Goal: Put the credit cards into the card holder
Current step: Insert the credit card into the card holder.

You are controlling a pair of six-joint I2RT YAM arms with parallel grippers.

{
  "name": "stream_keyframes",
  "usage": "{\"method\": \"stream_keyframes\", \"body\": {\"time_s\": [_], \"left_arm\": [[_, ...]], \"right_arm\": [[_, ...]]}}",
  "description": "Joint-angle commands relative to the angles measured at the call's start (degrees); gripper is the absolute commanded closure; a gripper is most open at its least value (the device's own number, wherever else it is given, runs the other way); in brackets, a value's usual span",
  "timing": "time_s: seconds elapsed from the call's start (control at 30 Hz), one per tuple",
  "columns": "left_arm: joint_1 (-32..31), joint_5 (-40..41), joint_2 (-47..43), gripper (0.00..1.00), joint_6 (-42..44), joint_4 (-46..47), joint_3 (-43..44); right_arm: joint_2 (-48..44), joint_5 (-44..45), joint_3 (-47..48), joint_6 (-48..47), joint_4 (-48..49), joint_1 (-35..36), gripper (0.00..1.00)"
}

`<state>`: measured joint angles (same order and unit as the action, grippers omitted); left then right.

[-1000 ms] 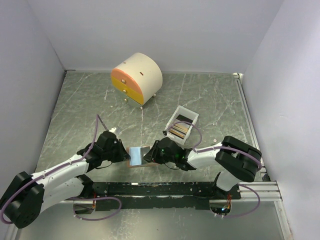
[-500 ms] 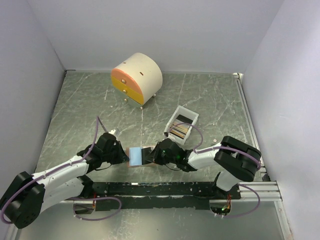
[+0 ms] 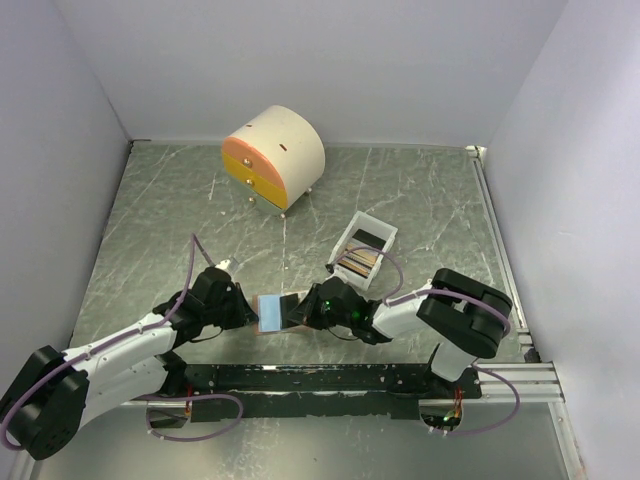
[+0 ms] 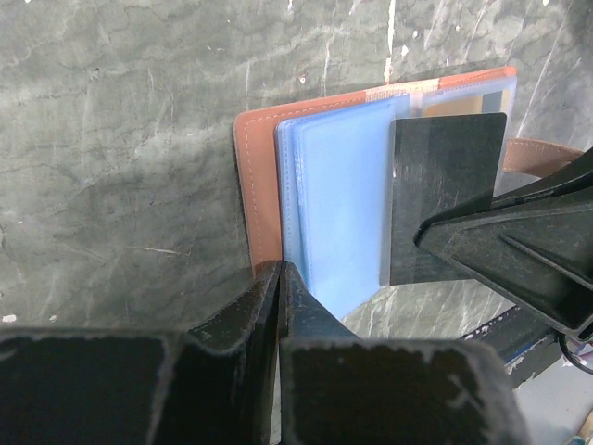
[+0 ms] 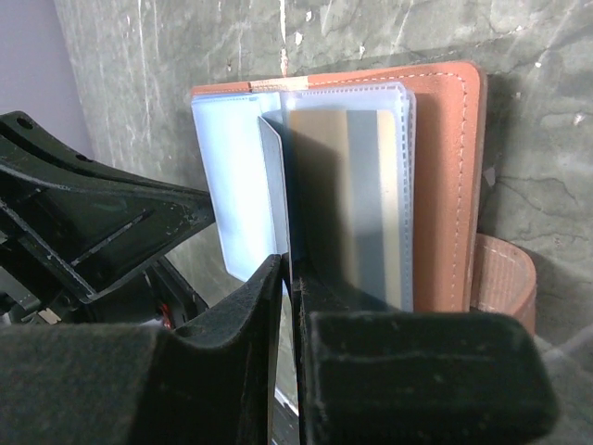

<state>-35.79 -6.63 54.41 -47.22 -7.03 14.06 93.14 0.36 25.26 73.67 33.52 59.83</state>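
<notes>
Card holder (image 3: 271, 311): lying open at lower centre of the top view, wedged between both grippers and near the black base rail (image 3: 300, 378).
Left gripper (image 4: 279, 274): fingers pinched together on the holder's left edge, right where the salmon cover meets the blue sleeves (image 4: 334, 195).
Right gripper (image 5: 285, 269): clamped on a black card (image 4: 445, 185), which overlaps the sleeves' right side.
Gold card (image 5: 357, 204): sitting in a sleeve.
Other credit cards (image 3: 358, 262): in the white tray (image 3: 380, 223), just upper right of the right gripper.
Room: bare tabletop (image 3: 180, 220) at upper left, and the cabinet (image 3: 273, 157) is well apart at the top.
</notes>
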Motion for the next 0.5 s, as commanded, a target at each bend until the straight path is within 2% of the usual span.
{"method": "stream_keyframes", "body": {"time_s": [0.0,0.47], "left_arm": [[-0.14,-0.16,0.46,0.87,-0.15,-0.05,-1.58],[-0.22,-0.54,0.35,0.88,-0.24,0.11,-1.37]], "right_arm": [[2.21,-0.41,-1.61,0.24,2.0,-0.36,0.92],[4.77,-3.03,-0.44,-0.5,2.15,-0.75,0.96]]}}
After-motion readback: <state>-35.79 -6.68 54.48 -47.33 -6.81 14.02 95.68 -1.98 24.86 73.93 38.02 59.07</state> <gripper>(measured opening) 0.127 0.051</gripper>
